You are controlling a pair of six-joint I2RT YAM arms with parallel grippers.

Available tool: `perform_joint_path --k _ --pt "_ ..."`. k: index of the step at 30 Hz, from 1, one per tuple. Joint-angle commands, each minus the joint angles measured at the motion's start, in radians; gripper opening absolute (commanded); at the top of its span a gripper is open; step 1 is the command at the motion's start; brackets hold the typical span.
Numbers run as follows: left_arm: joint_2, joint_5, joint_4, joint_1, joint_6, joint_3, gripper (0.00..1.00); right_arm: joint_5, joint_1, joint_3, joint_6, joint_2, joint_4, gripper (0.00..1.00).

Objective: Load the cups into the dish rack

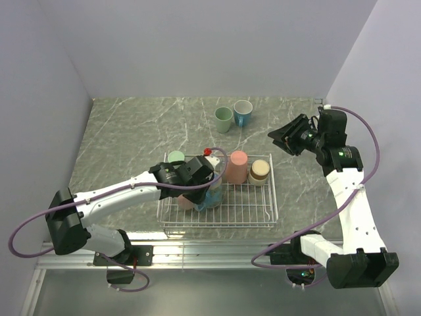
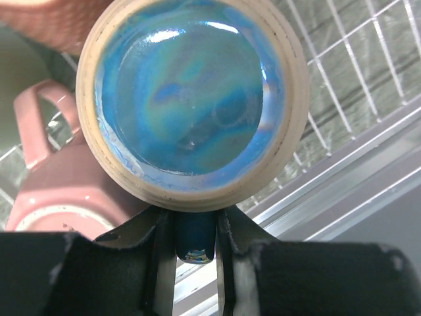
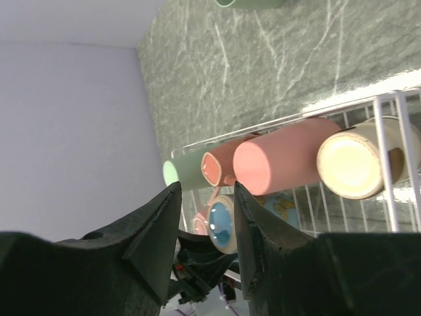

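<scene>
A: Left gripper (image 2: 195,224) state?
B: Clamped on the handle of the blue mug (image 2: 191,99), over the near-left part of the dish rack (image 1: 223,220). Can't tell if it's resting on the wires. Pink mug (image 2: 52,191) is right beside it.
A: Right gripper (image 3: 204,217)?
B: Jaws apart, nothing between them. It hangs above the table (image 1: 131,131) by the rack's far-right corner.
A: Other cups?
B: Sage green cup (image 1: 175,157), salmon cup (image 1: 237,164) and cream-and-brown cup (image 1: 258,172) sit along the rack's far side. Second green cup (image 1: 223,119) and blue cup (image 1: 243,112) stand on the table behind it.

No text, label, brand or number can be read on anything here.
</scene>
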Motion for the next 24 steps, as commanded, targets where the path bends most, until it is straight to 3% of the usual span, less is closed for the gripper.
perform_joint_path --k 1,6,9,16,19,24 --pt "-0.045 -0.059 -0.038 -0.003 -0.018 0.011 0.00 0.037 -0.006 0.050 -0.053 -0.018 -0.016 0.45" --pt "-0.005 -0.063 -0.099 -0.006 -0.018 0.025 0.00 0.046 -0.006 0.040 -0.065 -0.021 -0.017 0.45" --pt "0.004 -0.050 -0.104 -0.014 -0.018 0.021 0.17 0.048 -0.006 0.035 -0.068 -0.020 -0.016 0.45" --pt "-0.019 0.026 -0.092 -0.026 -0.023 0.021 0.67 0.057 -0.006 0.041 -0.080 -0.011 -0.017 0.45" --pt "-0.053 0.101 -0.087 -0.028 -0.021 0.021 0.78 0.056 -0.006 0.036 -0.082 -0.006 -0.013 0.45" --pt "-0.106 0.132 -0.118 -0.029 -0.042 0.052 0.85 0.068 -0.006 0.035 -0.096 0.000 -0.013 0.45"
